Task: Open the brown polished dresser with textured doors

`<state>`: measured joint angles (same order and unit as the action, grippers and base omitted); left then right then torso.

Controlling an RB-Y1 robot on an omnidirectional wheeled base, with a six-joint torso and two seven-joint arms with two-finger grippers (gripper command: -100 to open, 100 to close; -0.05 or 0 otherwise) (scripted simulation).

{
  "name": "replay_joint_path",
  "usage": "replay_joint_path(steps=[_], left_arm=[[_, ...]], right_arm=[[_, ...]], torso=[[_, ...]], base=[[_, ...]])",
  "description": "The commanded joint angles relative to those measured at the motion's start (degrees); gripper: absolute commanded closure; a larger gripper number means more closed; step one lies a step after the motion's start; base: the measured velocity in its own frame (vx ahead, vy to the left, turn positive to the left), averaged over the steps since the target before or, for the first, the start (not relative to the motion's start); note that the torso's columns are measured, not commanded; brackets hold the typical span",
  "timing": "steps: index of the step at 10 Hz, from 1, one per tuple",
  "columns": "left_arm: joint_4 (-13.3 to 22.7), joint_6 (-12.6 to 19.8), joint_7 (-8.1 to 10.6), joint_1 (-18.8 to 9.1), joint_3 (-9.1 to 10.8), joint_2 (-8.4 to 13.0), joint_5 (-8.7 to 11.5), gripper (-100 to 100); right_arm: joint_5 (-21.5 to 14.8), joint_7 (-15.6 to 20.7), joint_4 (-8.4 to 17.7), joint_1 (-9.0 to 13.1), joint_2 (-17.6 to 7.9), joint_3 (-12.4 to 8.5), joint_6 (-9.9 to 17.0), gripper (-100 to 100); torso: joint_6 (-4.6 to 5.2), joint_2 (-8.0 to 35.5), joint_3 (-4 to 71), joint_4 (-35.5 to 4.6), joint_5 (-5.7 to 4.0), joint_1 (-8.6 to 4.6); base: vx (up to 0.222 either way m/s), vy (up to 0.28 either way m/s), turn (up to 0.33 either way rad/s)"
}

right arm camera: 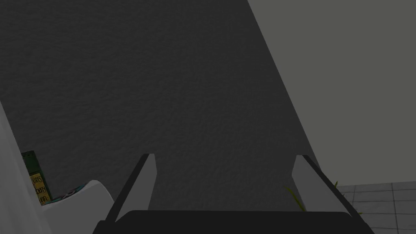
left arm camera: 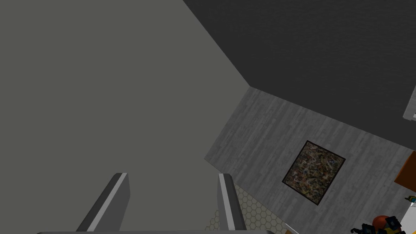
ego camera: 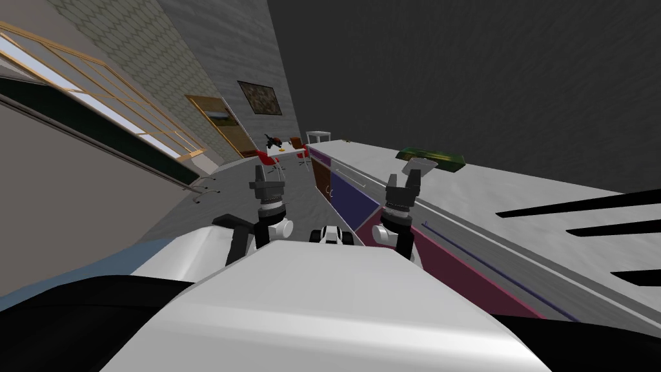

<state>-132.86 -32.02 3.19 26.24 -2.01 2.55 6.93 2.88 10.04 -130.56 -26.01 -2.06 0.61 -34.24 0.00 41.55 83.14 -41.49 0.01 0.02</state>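
The largest thing is a long white-topped unit [ego camera: 529,200] that runs along my right side, its back edge against a dark grey wall [ego camera: 452,64]. Its front is a row of coloured panels lying flush in one line: maroon [ego camera: 445,258] nearest me, then purple [ego camera: 354,197], then brown at the far end. That brown end is the dresser [ego camera: 321,173]. It is shut and well apart from both grippers, with two small curved pulls on its face. A pale bar handle [ego camera: 348,175] runs along the top edge of the purple panel.

On the opposite side a window with a light wooden frame [ego camera: 97,103] slants along the wall. On the far grey wall hangs a dark-framed picture [ego camera: 259,97], and beside it stands a wooden door [ego camera: 219,123].

A flat green box [ego camera: 431,157] lies on the unit's top toward the back edge. A pale grey thing [ego camera: 418,165] lies just beside it, toward the front edge; what it is I cannot tell. Past the dresser's far end stand a small white table [ego camera: 318,135] and red chairs [ego camera: 266,157].

The right gripper [ego camera: 404,175] hangs over the front edge of the unit's top, near the grey thing, with its fingers spread wide and nothing between them. The left gripper [ego camera: 268,170] is raised over the floor, well clear of the unit, with its fingers parted and empty.
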Motion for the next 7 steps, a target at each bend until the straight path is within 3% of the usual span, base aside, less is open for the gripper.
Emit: replay_joint_path(steps=[1, 7], left_arm=[[0.0, 0.0, 0.0, 0.0, 0.0, 0.0, 0.0, 0], [0.0, 0.0, 0.0, 0.0, -0.01, 0.0, 0.0, 0]], right_arm=[[-1.7, 1.8, 0.6, 0.3, -3.2, -0.4, 0.3, -100], [-9.3, 9.6, 3.3, 1.6, -8.6, -2.7, 1.6, -100]], torso=[[0.0, 0.5, 1.1, -0.6, 0.01, 0.02], [0.0, 0.8, 1.4, -0.8, 0.0, 0.02]], base=[[0.001, 0.024, -0.02], [0.002, 0.053, -0.037]])
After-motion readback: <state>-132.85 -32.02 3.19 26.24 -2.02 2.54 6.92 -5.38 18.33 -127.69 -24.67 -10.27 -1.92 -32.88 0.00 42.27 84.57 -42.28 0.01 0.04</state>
